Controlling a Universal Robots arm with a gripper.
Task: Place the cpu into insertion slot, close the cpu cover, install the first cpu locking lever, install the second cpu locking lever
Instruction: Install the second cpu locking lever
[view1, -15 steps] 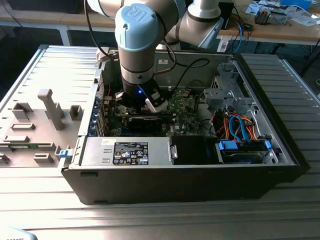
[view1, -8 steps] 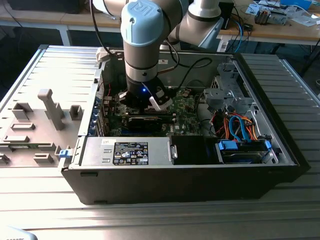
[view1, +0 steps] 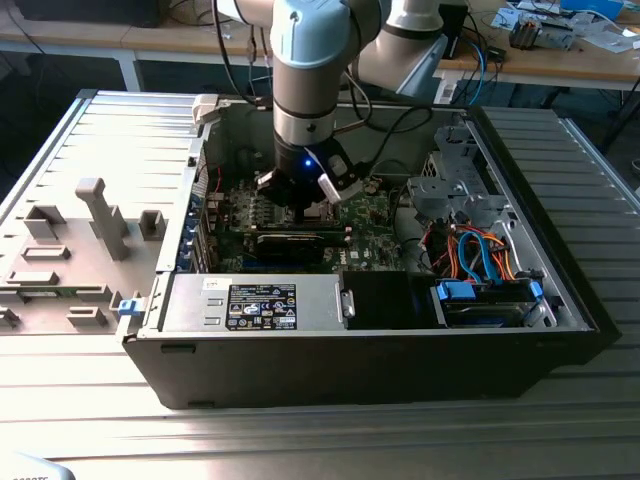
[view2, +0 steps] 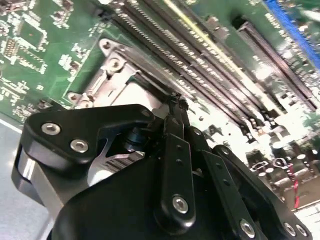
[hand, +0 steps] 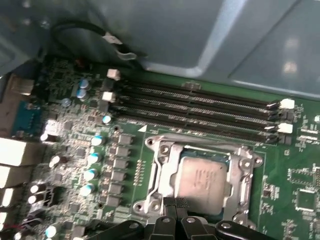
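Silver-grey square cpu (hand: 205, 182): seated in socket, framed by thin silvery metal cpu cover (hand: 167, 167).
Black gripper (hand: 175, 204): fingers pressed together, empty, at cover's edge.
Technique: press straight down, gently, likely safest.

Exterior view: raised, looking down into the open computer case (view1: 380, 340) from its front, a little way off. First wrist view: close above the motherboard (hand: 300, 185), facing the cpu (hand: 205, 181). Second wrist view: closer, tilted, behind the gripper (view2: 175, 107). Both wrist views share the socket area
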